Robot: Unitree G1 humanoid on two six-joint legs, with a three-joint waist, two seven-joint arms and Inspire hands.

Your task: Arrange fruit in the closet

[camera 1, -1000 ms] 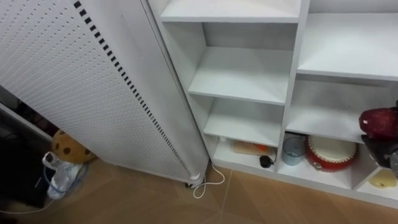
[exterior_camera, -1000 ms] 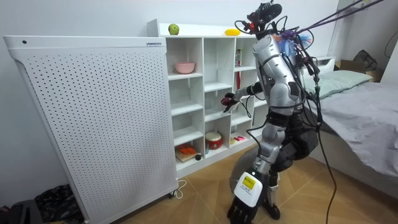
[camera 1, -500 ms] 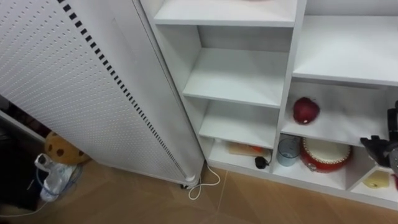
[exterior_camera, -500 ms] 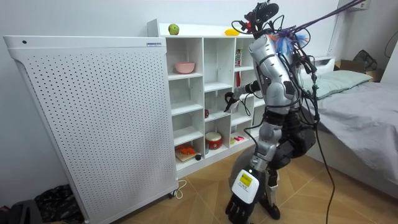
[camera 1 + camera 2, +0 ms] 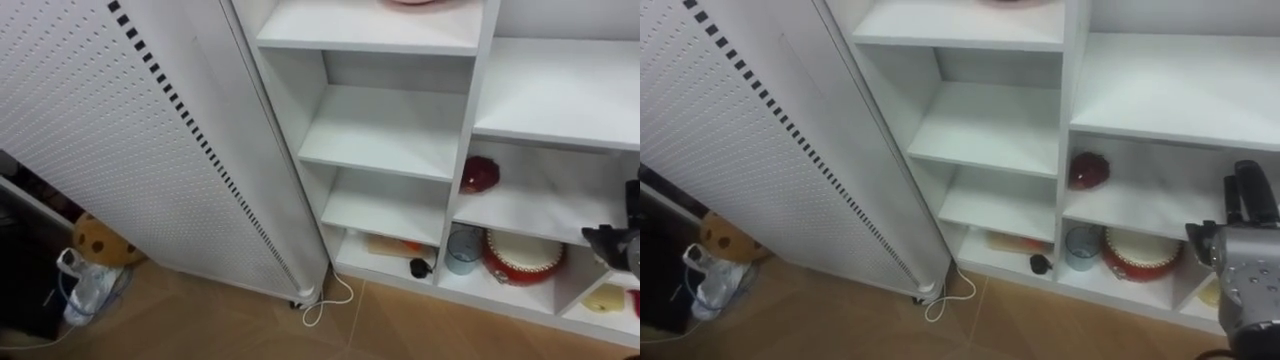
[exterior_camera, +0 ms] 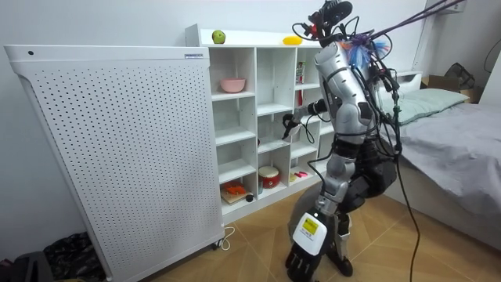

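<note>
The white shelf unit (image 5: 385,135) bears a dark red fruit (image 5: 479,173) at the left end of a middle-column board. In the bottom compartment below, a bluish cup (image 5: 462,246) stands beside a round red container (image 5: 524,253). A green apple (image 6: 218,37) sits on top.

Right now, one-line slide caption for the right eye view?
Dark red fruit sits on a middle closet shelf; the open right robot hand hangs apart at lower right.

The red fruit (image 5: 479,173), released by the right hand (image 5: 1243,268), now lies on the shelf (image 5: 545,208).
</note>
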